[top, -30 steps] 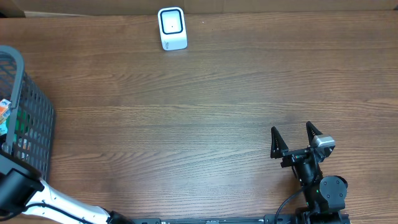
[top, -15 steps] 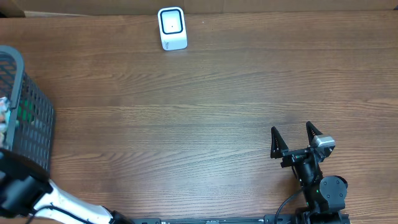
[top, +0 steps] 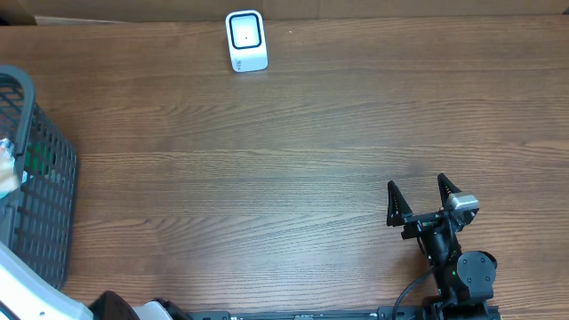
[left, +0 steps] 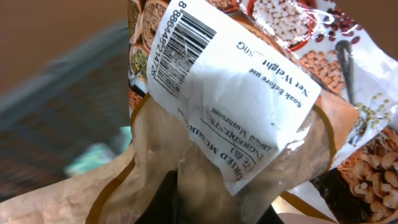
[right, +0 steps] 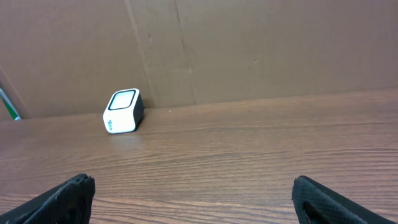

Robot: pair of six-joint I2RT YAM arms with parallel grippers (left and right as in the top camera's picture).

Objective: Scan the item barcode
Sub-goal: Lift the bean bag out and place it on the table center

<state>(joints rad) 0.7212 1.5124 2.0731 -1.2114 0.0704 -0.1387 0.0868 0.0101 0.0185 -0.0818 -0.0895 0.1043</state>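
ROOM: bare table (top: 293, 169) wide open through the middle | LEFT: basket (top: 46, 209) wall blocks | FAR: scanner (top: 246, 40) stands at the edge | NEAR RIGHT: right gripper (top: 416, 183) sits

Brown wood-grain table (top: 293, 169) is seen filling the overhead frame. Brown cardboard wall (right: 261, 43) is set along its far edge, creased vertically at upper centre.

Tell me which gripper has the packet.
The left gripper, shut on the dried mushroom packet; the right gripper stands open and empty.

The left arm's (top: 27, 289) dark wrist has left the overhead view beside the basket (top: 44, 196).
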